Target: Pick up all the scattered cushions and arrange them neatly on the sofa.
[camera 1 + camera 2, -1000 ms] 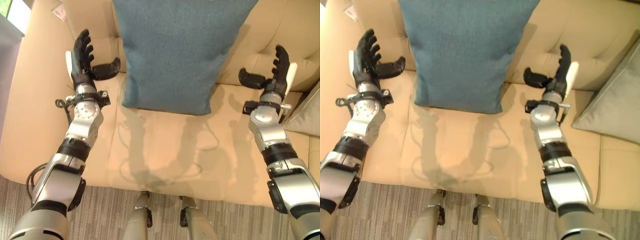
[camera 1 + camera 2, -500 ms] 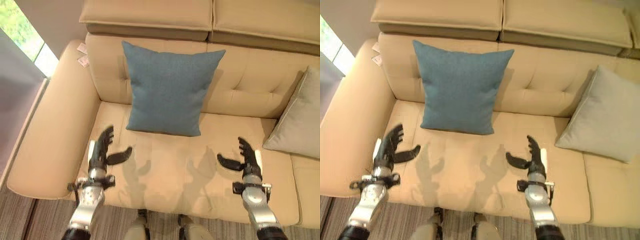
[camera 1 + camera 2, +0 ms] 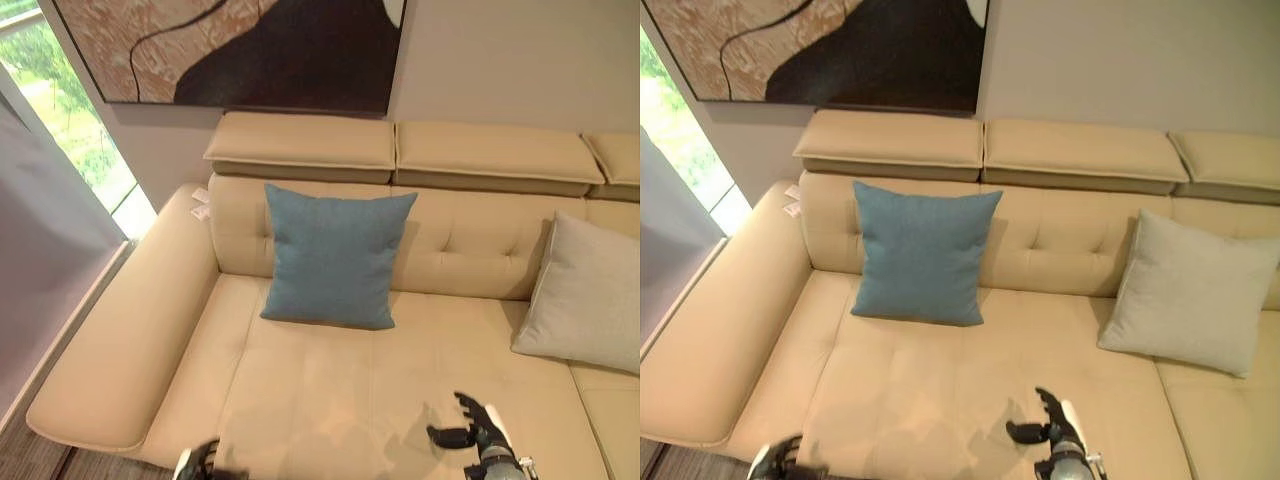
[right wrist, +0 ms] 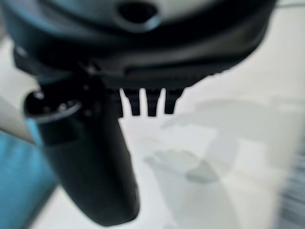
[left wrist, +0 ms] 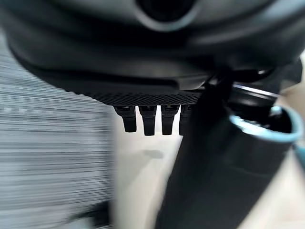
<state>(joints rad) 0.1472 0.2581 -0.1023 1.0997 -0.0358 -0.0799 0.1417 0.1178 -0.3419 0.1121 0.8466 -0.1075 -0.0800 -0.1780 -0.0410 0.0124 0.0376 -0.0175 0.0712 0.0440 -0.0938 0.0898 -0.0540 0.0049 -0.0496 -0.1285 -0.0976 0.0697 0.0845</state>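
A blue cushion [image 3: 335, 255] stands upright against the backrest of the beige sofa [image 3: 330, 400], on its left seat. A grey cushion [image 3: 585, 295] leans against the backrest further right. My right hand [image 3: 470, 432] hovers over the seat's front part, open, thumb spread, holding nothing; its straight fingers [image 4: 143, 102] show above the seat leather in the right wrist view. My left hand [image 3: 195, 465] is at the seat's front edge, low in the view. In the left wrist view its fingers [image 5: 147, 119] are straight and empty. Both hands are well clear of the blue cushion.
The sofa's broad left armrest [image 3: 120, 340] runs beside a window [image 3: 60, 120]. Raised headrests [image 3: 310, 140] top the backrest, under a large framed painting [image 3: 240, 50]. A strip of striped floor [image 3: 30, 450] shows at the lower left.
The whole picture has pulled back and upward, so the camera moved. Both open hands have come away from the blue cushion's sides toward the seat's front. The cushion stays against the backrest.
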